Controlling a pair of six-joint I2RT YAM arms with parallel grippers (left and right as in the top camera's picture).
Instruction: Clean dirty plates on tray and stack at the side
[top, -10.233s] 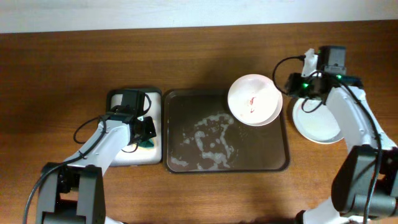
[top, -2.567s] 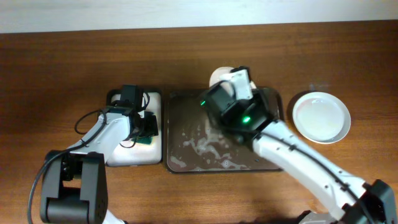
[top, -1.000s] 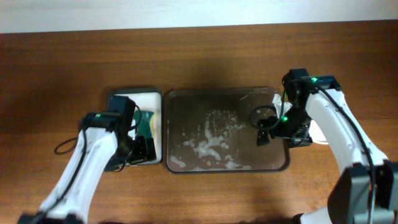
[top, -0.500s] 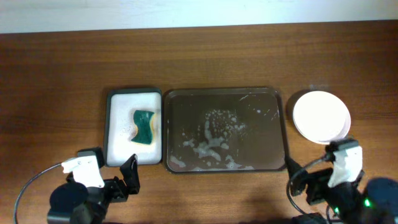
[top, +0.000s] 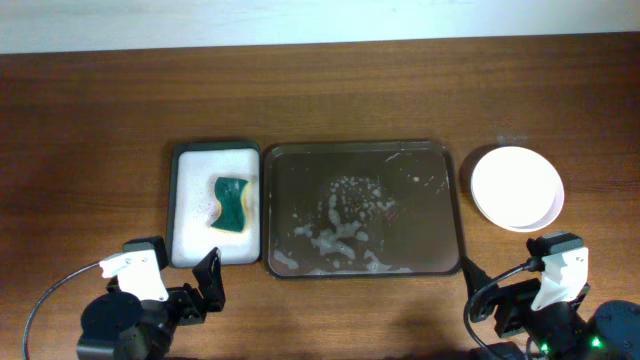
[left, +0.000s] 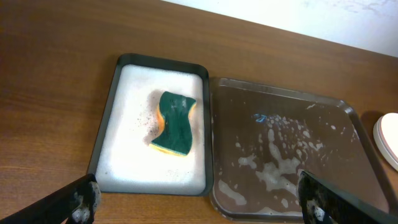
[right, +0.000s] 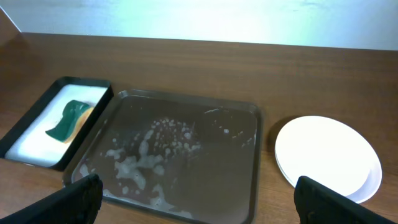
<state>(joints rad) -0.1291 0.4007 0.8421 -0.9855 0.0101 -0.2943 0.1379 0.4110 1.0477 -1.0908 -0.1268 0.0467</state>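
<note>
The plates (top: 516, 187) lie stacked on the wood to the right of the tray, showing white and clean in the right wrist view (right: 328, 155) and at the edge of the left wrist view (left: 388, 140). The dark brown tray (top: 420, 230) holds only white suds and no plate (left: 236, 118) (right: 230, 168). My left gripper (top: 180, 290) hangs open at the table's near left edge, with nothing between its fingers (left: 200, 202). My right gripper (top: 515, 295) is open and empty at the near right edge, short of the stack (right: 202, 202).
A smaller white-lined tray (top: 190, 235) sits just left of the brown tray, and a green sponge (top: 232, 203) lies in it (left: 174, 122). Bare wooden table surrounds both trays.
The last plate left the tray and joined the stack at the right. Both arms drew back from the trays to the near edge; the sponge stayed in its tray.
</note>
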